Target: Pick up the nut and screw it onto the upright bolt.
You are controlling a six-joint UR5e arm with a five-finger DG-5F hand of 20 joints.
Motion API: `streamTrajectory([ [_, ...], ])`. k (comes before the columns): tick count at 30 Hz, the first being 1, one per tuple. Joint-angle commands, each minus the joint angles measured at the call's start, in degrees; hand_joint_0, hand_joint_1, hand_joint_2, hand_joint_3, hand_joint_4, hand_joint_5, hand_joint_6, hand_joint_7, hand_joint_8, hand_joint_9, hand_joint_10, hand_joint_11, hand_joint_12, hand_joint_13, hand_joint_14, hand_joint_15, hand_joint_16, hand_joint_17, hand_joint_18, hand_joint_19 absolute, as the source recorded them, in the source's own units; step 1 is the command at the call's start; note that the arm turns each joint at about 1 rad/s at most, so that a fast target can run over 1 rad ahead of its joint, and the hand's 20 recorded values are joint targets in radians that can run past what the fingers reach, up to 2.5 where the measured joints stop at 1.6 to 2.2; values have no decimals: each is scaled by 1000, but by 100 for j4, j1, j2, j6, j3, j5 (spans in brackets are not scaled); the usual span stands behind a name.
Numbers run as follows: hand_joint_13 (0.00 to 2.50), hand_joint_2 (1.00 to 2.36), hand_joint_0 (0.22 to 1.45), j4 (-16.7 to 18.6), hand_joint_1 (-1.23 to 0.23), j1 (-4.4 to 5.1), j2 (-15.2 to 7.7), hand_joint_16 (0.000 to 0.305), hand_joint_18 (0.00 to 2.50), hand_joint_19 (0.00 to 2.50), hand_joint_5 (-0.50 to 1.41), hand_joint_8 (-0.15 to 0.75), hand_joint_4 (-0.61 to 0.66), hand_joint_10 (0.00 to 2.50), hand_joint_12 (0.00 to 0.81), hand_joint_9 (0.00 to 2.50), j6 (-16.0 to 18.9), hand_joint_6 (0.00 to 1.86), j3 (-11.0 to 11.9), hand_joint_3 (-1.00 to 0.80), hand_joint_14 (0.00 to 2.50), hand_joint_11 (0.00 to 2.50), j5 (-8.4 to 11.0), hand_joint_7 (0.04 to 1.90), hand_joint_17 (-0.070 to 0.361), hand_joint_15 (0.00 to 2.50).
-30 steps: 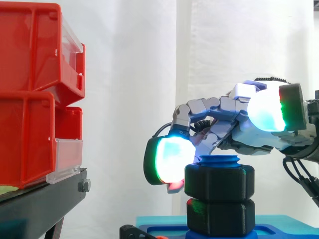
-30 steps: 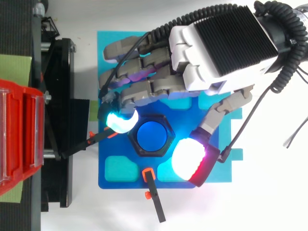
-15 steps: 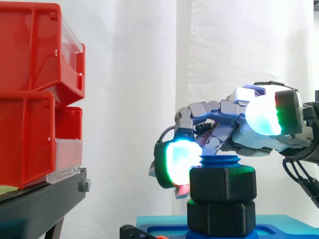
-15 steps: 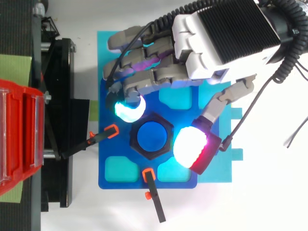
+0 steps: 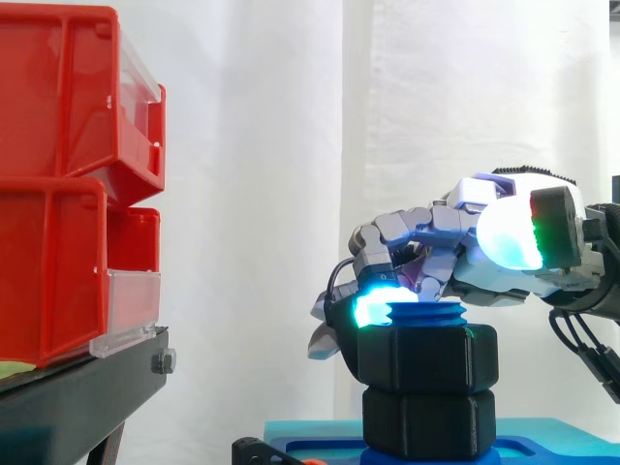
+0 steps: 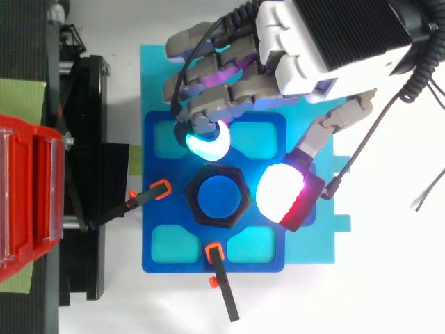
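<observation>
A black hex nut (image 5: 426, 358) (image 6: 197, 216) sits high on the upright blue bolt (image 6: 219, 197), whose thread (image 5: 426, 313) sticks out above it. A second black nut (image 5: 426, 421) sits lower on the same bolt. My hand (image 6: 327, 35) (image 5: 455, 262) reaches in from the right, with its fingers curled down behind the nut. One cyan fingertip (image 6: 207, 142) is at the nut's far edge, level with the thread. The thumb pad (image 6: 281, 195) hovers right of the nut and above its top. Nothing is clamped between them.
The bolt stands on a dark blue plate (image 6: 156, 209) over a cyan board (image 6: 160, 76), pinned by two orange-tipped clamps (image 6: 161, 186) (image 6: 213, 250). Red bins (image 5: 58, 194) sit on a black stand (image 6: 87, 139) to the left.
The hand has shifted towards the far side of the plate. The cyan fingertip swept from the nut's left side to its far edge and sank a little; the thumb pad slid along the right.
</observation>
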Motion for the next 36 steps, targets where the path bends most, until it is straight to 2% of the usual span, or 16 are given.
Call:
streamTrajectory([
  [1, 698, 1000, 482, 0, -243, -31, 1, 29, 457, 0, 67, 230, 136, 0, 276, 1191, 0, 501, -1, -500, 0, 2, -25, 1411, 66, 0],
  [7, 768, 1000, 485, -9, -262, -84, 1, 27, 554, 0, 88, 160, 105, 0, 245, 1347, 0, 501, -1, -500, 0, 17, -95, 1433, 60, 0],
  [9, 772, 1000, 483, -9, -259, -92, 1, 26, 564, 0, 86, 173, 91, 0, 245, 1351, 0, 501, -1, -500, 0, 17, -112, 1452, 60, 0],
  [13, 735, 1000, 472, -9, -237, -110, 1, 29, 526, 0, 23, 258, 135, 2, 277, 1254, 0, 503, -1, -500, 0, 76, -121, 1325, 66, 0],
  [18, 729, 1000, 469, 17, -234, -119, 1, 31, 514, 0, -31, 289, 168, 5, 294, 1246, 0, 504, -1, -500, 0, 168, -130, 1344, 70, 0],
  [22, 718, 1000, 466, 26, -236, -110, 1, 32, 512, 0, -68, 309, 207, 8, 308, 1205, 26, 504, 16, -500, 0, 185, -130, 1207, 72, 0],
  [26, 711, 1000, 461, 9, -236, -101, 1, 33, 509, 0, -104, 305, 247, 7, 319, 1167, 53, 504, 192, -500, 0, 187, -130, 1053, 75, 0],
  [27, 711, 1000, 461, 0, -236, -92, 1, 33, 510, 0, -106, 305, 243, 6, 320, 1166, 53, 504, 306, -500, 0, 183, -165, 1040, 75, 0],
  [29, 700, 1000, 459, 0, -238, -84, 1, 34, 500, 0, -123, 302, 238, 5, 324, 1124, 44, 503, 333, -500, 0, 172, -183, 948, 75, 0],
  [36, 676, 1000, 455, 17, -241, -13, 1, 35, 464, 0, -146, 288, 205, 3, 327, 1059, 44, 503, 342, -500, 0, 119, -174, 798, 79, 0],
])
